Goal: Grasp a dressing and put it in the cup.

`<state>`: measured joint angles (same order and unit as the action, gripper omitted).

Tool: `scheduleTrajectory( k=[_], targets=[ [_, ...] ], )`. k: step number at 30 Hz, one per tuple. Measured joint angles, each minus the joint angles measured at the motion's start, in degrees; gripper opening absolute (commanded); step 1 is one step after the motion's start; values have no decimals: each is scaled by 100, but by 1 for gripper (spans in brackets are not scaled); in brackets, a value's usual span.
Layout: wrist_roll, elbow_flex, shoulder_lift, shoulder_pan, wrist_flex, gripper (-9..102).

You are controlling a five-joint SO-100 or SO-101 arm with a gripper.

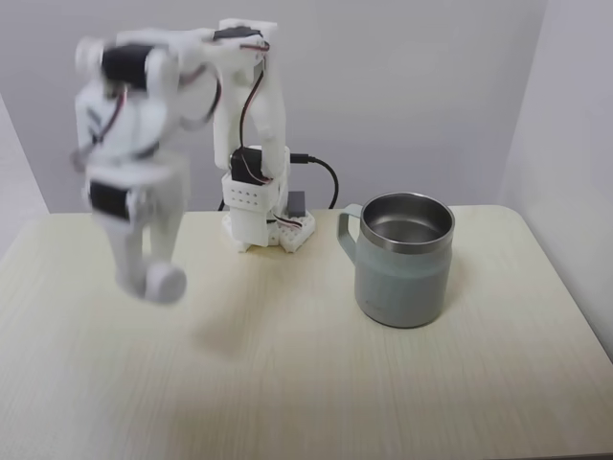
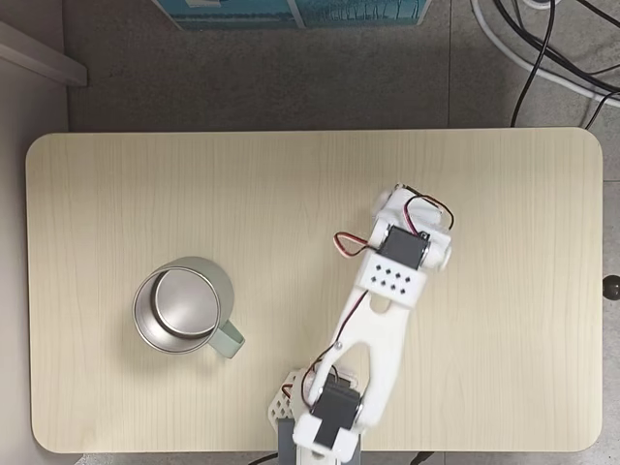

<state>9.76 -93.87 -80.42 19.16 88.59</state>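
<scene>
Nearest the camera in the front fixed view, the tool (image 1: 153,280) hangs pointing down above the surface (image 1: 287,393), at about 9 o'clock from the cup (image 1: 402,278) and well apart from it. It is smeared by blur, so I cannot tell whether its fingers are apart or together. A white rounded lump (image 1: 166,284) at its lower end may be the dressing, and no roll lies on the bare wood in either fixed view. From above, the arm (image 2: 378,329) covers the tool, and the wrist sits at about 3 o'clock from the cup (image 2: 221,283).

Further back, the cup stands upright with its mouth open and its handle turned toward the arm's base (image 1: 268,225).

The main risk, as I judge it, is a weak hold. A soft roll pinched near its end could slip out on the way across. A low path could knock the rim or the handle and push the cup away. If the tool lets go short of the mouth, the roll would bounce off the steel rim and roll along the surface.
</scene>
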Motion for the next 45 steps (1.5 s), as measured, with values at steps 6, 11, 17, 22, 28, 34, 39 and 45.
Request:
scheduleTrajectory(
  k=[6, 11, 17, 22, 28, 34, 39, 45],
  targets=[
    [-70, -624, 439, -44, 747, 1],
    [-70, -738, 747, -694, 923, 0],
    [-237, -1028, 1494, -2435, 1134, 0],
    [-721, -1310, 1863, -4351, 1283, 0],
    [-1292, -1310, 2136, -6293, 1406, 0],
    [-1731, -554, 2127, -7181, 1406, 0],
    [-1854, 413, 2092, -7233, 1107, 0],
    [-1907, 1512, 2215, -7304, 501, 0]
  ],
)
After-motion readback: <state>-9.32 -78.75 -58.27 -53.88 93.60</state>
